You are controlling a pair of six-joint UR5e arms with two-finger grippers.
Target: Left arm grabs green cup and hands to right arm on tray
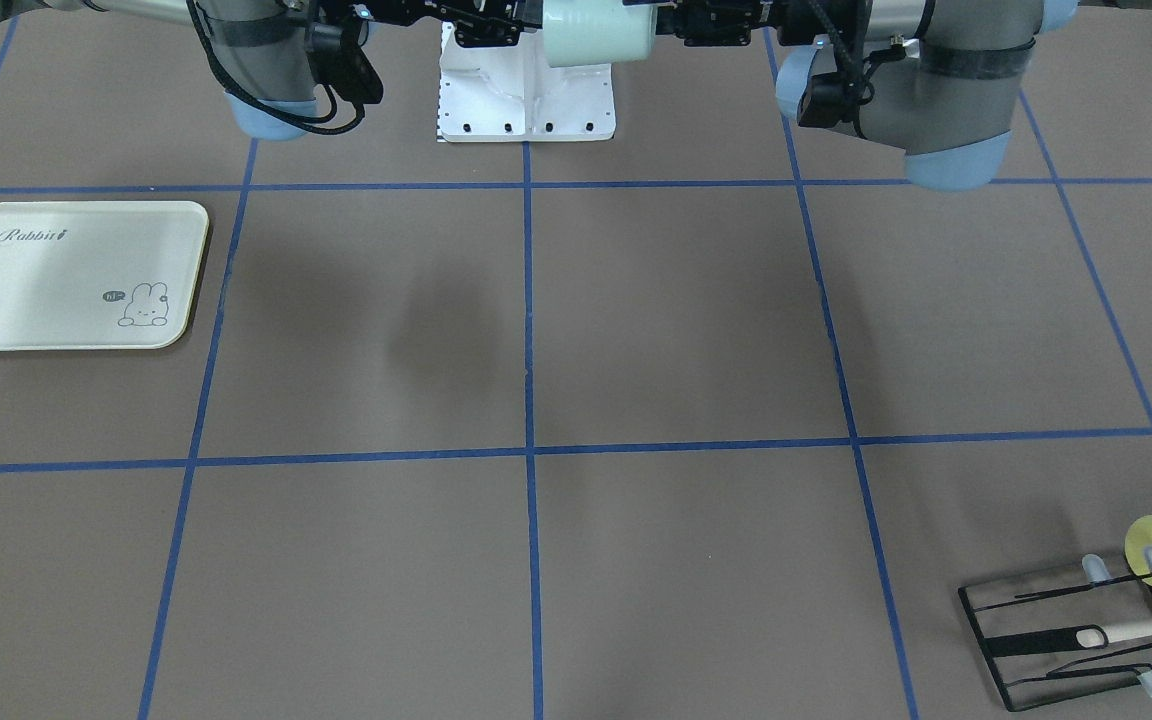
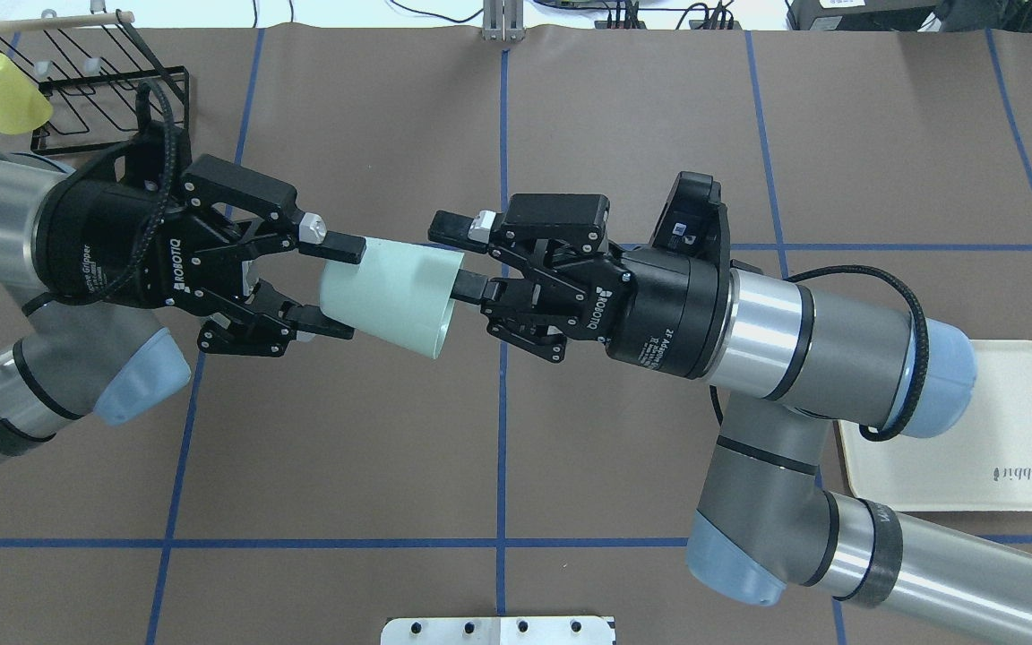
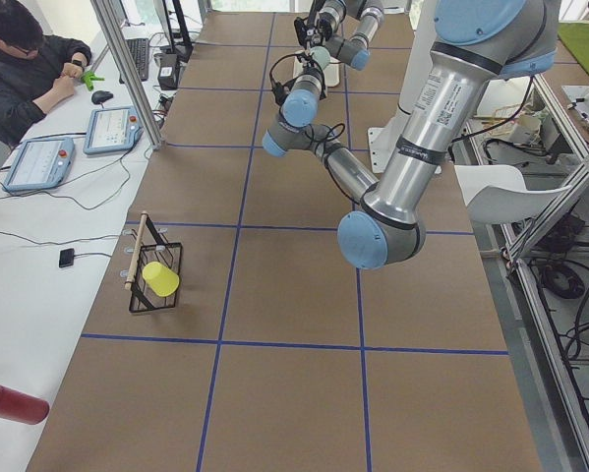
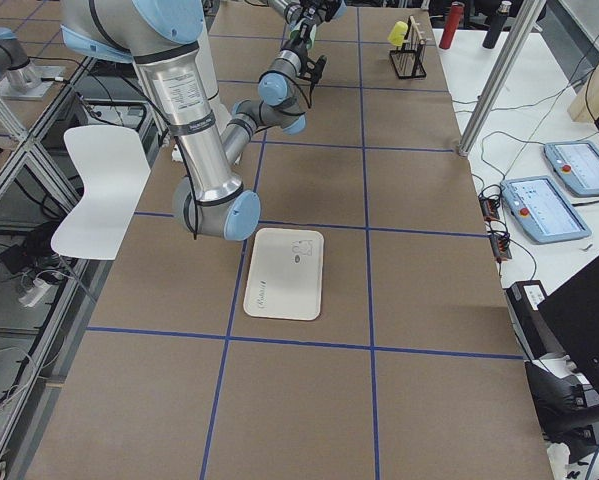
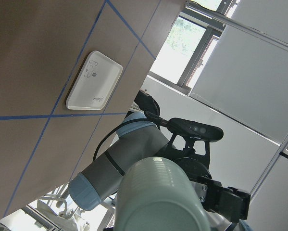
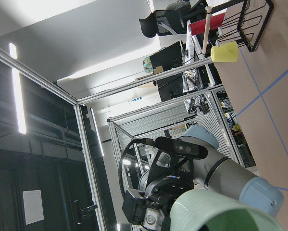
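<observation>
The pale green cup (image 2: pixel 386 300) lies on its side in the air between both grippers, high above the table's middle; it also shows in the front view (image 1: pixel 596 30). My left gripper (image 2: pixel 341 287) is shut on the cup's narrow base end, one finger on each side. My right gripper (image 2: pixel 455 257) is open: one finger reaches into the cup's mouth and the other lies outside the rim, with a gap to the wall. The cream Rabbit tray (image 2: pixel 1018 421) lies empty on the table under my right arm's side, also in the front view (image 1: pixel 76 275).
A black wire rack (image 2: pixel 95 90) with a yellow cup (image 2: pixel 5 81) on it stands at the far left corner, also in the front view (image 1: pixel 1086 640). The white robot base plate (image 1: pixel 526 100) sits at the near edge. Blue tape lines cross the brown table.
</observation>
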